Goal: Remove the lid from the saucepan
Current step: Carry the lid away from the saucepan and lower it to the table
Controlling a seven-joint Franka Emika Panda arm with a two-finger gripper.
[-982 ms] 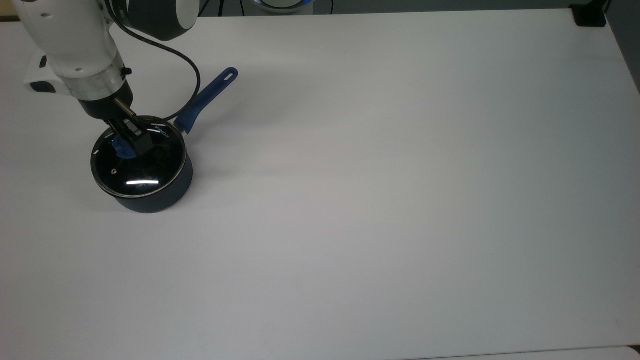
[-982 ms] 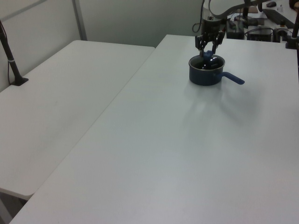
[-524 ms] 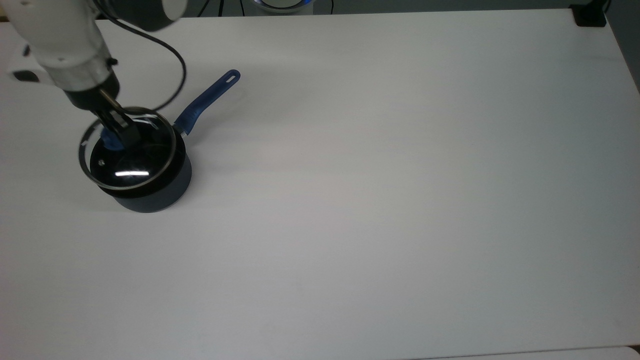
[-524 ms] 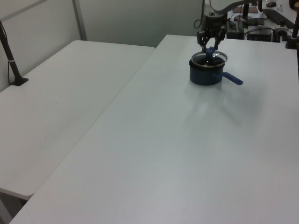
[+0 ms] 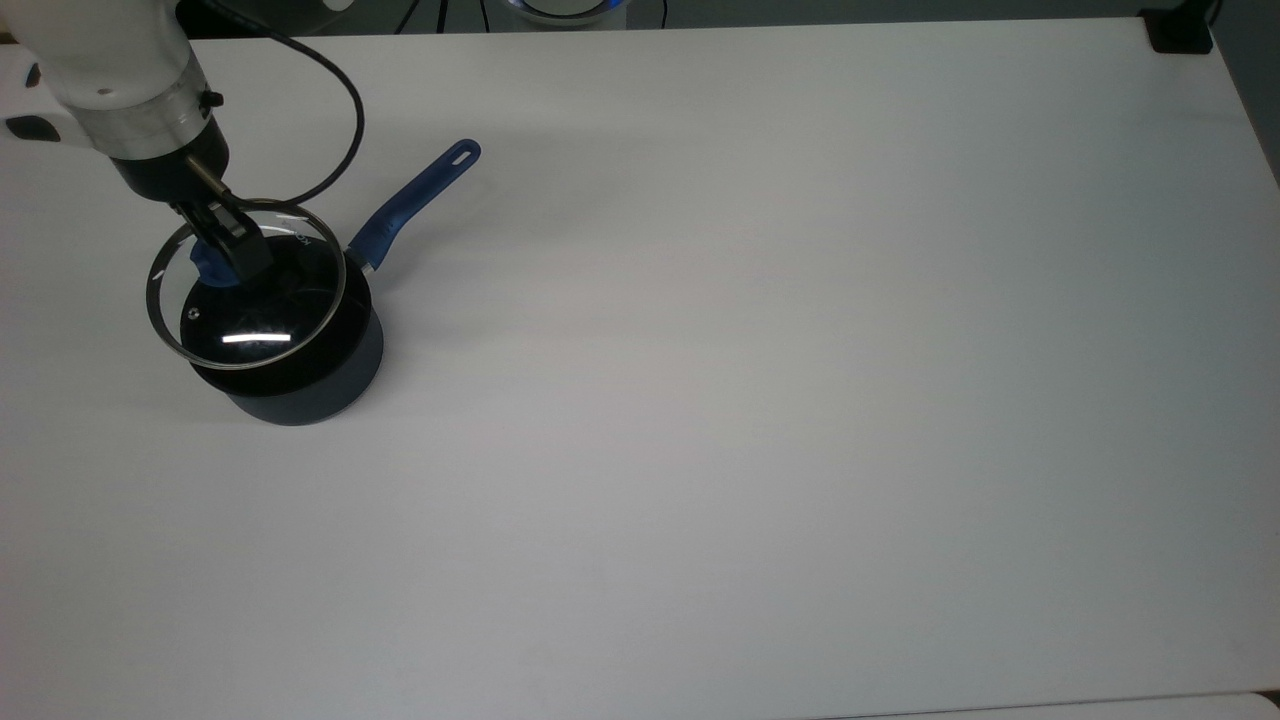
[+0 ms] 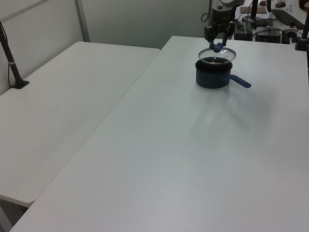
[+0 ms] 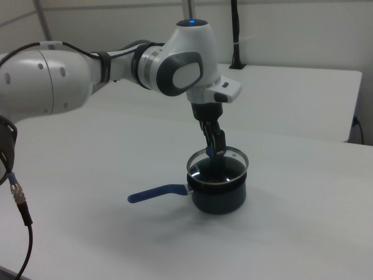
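The dark saucepan (image 5: 312,388) stands on the white table (image 5: 750,400) at the top view's left, its long blue handle (image 5: 415,203) pointing up and right. The glass lid (image 5: 258,312) hangs a little above the pot's mouth, shifted slightly toward the top view's left. My gripper (image 5: 222,255) is shut on the lid's blue knob (image 5: 207,270). In the left view the lid (image 6: 217,53) floats clear over the saucepan (image 6: 211,77) under the gripper (image 6: 217,44). The right view has the lid (image 7: 228,164) raised level above the saucepan (image 7: 219,197), with the gripper (image 7: 215,149) holding it from above.
A black cable (image 5: 352,125) loops from the arm beside the pot handle. A black clamp (image 5: 1180,35) sits at the table's far right corner in the top view. A second white table (image 6: 58,111) adjoins at the left view's left. Equipment (image 6: 270,26) crowds behind the arm.
The gripper has risen with the lid, lifting it off the saucepan's rim and carrying it slightly toward the top view's left. The saucepan nudged slightly and then stayed put.
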